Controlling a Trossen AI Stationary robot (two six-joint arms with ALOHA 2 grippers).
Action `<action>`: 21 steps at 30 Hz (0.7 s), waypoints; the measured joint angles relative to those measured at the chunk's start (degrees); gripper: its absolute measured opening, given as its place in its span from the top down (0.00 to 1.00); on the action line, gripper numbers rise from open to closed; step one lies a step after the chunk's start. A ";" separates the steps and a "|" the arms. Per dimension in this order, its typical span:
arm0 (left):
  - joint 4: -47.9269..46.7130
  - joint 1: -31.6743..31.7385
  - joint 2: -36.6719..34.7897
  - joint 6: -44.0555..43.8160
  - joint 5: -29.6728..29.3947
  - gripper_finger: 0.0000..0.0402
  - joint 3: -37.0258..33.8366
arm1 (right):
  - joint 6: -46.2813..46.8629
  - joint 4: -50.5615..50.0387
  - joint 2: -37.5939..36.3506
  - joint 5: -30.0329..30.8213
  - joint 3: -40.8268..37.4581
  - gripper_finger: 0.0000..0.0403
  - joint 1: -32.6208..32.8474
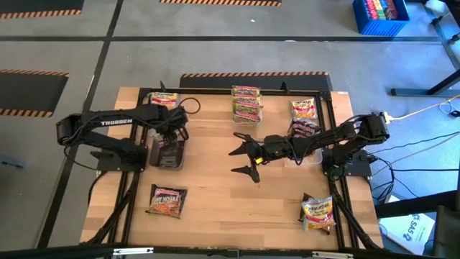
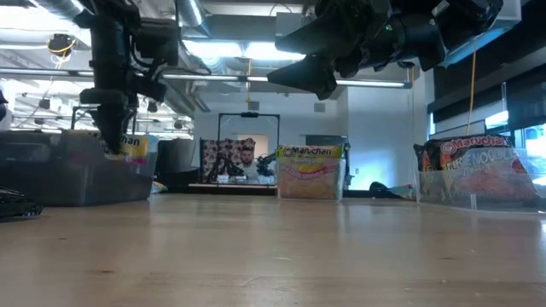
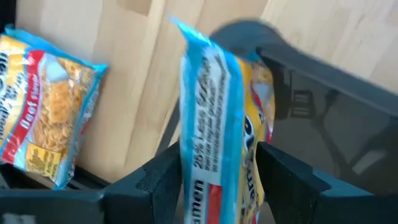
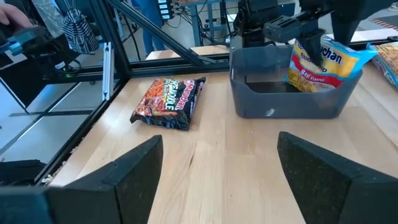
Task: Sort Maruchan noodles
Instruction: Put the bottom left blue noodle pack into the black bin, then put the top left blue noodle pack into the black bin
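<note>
A yellow Maruchan noodle packet (image 3: 214, 112) with blue edges stands on edge inside the dark grey tub (image 4: 289, 93) at the table's left. My left gripper (image 1: 170, 140) is above the tub, pointing down, with this packet between its fingers. Another yellow packet (image 3: 46, 124) lies flat on the wood beyond the tub, at the far left (image 1: 164, 99). My right gripper (image 1: 241, 160) hangs open over the table's middle, holding nothing. A dark brown packet (image 4: 169, 102) lies flat near the table's left front. My left gripper has the packet's upper end (image 3: 205, 180) between its two fingers, one finger against each broad face. The fingers come from above and point down. The packet stands on edge, a little tilted, its lower part down in the tub. Whether it rests on the tub's floor is hidden.
A stack of yellow-green packets (image 1: 246, 103) sits at the far middle. More packets (image 1: 304, 115) sit in a tub at the far right. One yellow packet (image 1: 318, 212) lies near the right front corner. A black frame rail (image 1: 129, 208) borders the table.
</note>
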 joint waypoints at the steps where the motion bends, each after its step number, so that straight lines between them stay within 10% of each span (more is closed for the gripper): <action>1: -0.02 0.00 0.00 0.00 0.06 0.51 0.48 | 0.07 0.00 0.00 0.02 0.00 0.26 0.00; 21: 15.12 -5.70 -2.73 -8.61 7.63 0.51 4.33 | 1.12 -0.43 0.00 2.10 0.00 0.26 0.00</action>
